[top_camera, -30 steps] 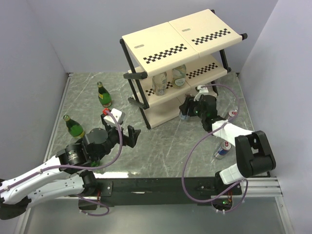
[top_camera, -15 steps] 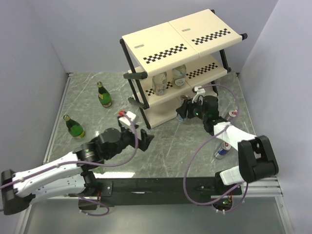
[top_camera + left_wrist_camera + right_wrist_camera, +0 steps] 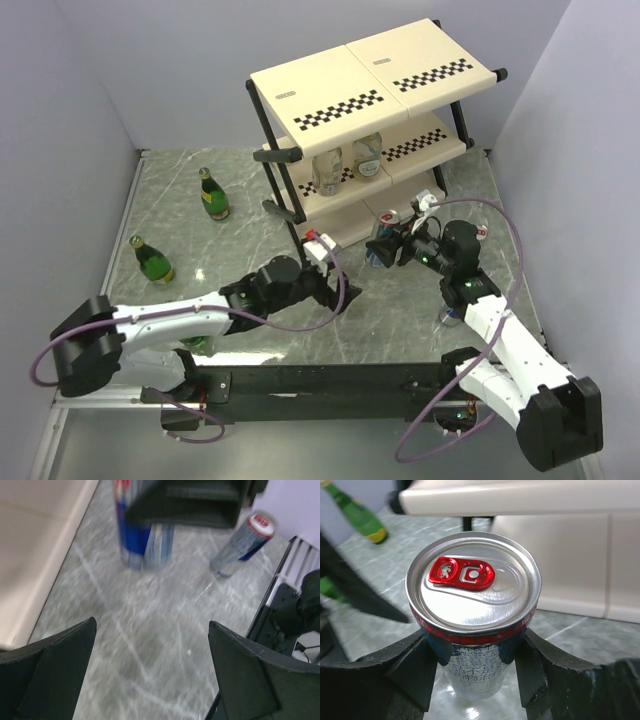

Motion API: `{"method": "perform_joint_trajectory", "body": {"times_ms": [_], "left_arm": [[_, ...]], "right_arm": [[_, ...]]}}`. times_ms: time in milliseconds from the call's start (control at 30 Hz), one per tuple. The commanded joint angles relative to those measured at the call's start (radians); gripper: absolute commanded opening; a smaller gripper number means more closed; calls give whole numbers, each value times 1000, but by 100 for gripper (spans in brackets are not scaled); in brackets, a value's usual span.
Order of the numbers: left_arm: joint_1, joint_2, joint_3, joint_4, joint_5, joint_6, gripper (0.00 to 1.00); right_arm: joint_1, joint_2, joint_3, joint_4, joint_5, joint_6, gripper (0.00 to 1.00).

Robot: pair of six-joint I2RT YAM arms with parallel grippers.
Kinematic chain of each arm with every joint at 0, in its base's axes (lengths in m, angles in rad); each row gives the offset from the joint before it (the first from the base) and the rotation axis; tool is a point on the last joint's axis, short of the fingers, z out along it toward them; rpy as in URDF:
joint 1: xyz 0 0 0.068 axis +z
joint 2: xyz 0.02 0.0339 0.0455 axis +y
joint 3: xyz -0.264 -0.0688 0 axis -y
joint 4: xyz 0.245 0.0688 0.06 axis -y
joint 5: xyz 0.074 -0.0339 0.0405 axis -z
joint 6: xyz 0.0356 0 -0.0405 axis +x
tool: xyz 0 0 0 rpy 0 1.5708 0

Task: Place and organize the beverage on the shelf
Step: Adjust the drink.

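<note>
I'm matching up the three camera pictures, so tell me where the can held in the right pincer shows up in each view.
Top external: the can is right of centre, gripped by the right pincer.
Left wrist: top centre, blurred, hanging under that black pincer.
Right wrist: dead centre, red-tabbed lid facing the camera.
Shared landmark: the shelf's cream bottom panel, right beside the can in all three.

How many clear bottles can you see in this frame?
2: one clear bottle and a second clear bottle beside it, both on the shelf, middle tier. Top panels could hide more.
</note>
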Motion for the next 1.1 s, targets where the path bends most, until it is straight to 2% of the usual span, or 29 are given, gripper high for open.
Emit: {"method": "perform_joint_trajectory", "body": {"times_ms": [0, 267, 467, 633, 867, 967, 1067], "left_arm": [[-20, 60, 103, 125, 41, 40, 100], [-63, 200, 210, 124, -15, 80, 99], [-69, 232, 230, 89, -137, 102, 99], [-69, 240, 224, 95, -178, 129, 93], [-67, 266, 272, 20, -174, 145, 62], [-69, 260, 261, 17, -181, 162, 43], [-69, 246, 249, 7, -198, 177, 32]], "right_arm": [[22, -65, 18, -3, -65, 44, 0], [56, -95, 46, -36, -86, 113, 0], [63, -112, 64, -58, -112, 153, 0], [65, -120, 70, -59, -129, 185, 0], [66, -121, 89, -92, -125, 165, 0], [68, -123, 89, -99, -123, 147, 0], [66, -125, 87, -116, -132, 133, 0]]}}
